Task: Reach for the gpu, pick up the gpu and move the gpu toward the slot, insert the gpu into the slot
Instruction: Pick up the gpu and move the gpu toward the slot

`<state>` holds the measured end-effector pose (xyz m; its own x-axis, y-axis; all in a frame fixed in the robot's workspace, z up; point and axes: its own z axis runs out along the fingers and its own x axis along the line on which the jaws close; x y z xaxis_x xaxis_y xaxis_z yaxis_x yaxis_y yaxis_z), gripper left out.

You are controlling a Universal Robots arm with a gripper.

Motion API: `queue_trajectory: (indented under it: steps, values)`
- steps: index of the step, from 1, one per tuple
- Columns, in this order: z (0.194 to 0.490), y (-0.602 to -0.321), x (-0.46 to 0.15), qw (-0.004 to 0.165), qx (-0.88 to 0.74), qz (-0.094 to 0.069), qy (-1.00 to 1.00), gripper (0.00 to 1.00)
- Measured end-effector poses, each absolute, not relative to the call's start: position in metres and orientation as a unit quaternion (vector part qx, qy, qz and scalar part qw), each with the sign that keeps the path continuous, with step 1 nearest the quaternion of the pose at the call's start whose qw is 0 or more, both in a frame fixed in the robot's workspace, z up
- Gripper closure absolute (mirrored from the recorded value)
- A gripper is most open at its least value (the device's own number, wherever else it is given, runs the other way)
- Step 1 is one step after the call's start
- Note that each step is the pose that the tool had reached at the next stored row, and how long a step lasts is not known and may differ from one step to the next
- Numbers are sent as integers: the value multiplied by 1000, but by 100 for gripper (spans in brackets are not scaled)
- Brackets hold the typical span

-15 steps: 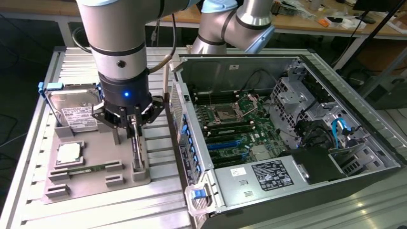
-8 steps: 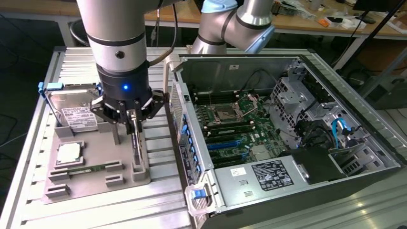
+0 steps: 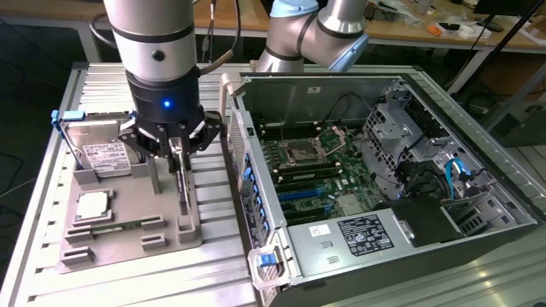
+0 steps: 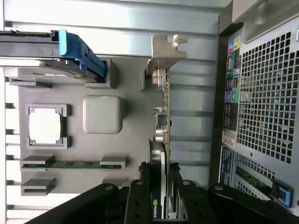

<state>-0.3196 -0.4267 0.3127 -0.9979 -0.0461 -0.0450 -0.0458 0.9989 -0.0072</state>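
gpu hangs on edge above the gray holder on the desk, lifted. My gripper is on it, fingers pinching both faces at the top edge. Blue slot sits in the mobo inside the open PC case, on the exterior view's right, well apart. HDD and CPU share the holder.

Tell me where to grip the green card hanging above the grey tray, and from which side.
Grip the green circuit-board card with black fan shroud across its flat faces at the shroud, coming down from above: it hangs on edge above the grey holder tray, top edge held in the gripper.
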Motion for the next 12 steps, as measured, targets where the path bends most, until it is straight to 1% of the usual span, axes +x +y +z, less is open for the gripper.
queue_trajectory:
  steps: [2,5,12]
  values:
    - [322,-427,-320,23,-23,-3,999,73]
    - [343,-426,-320,24,-23,-3,999,73]
    - [375,-426,-320,25,-23,-3,999,73]
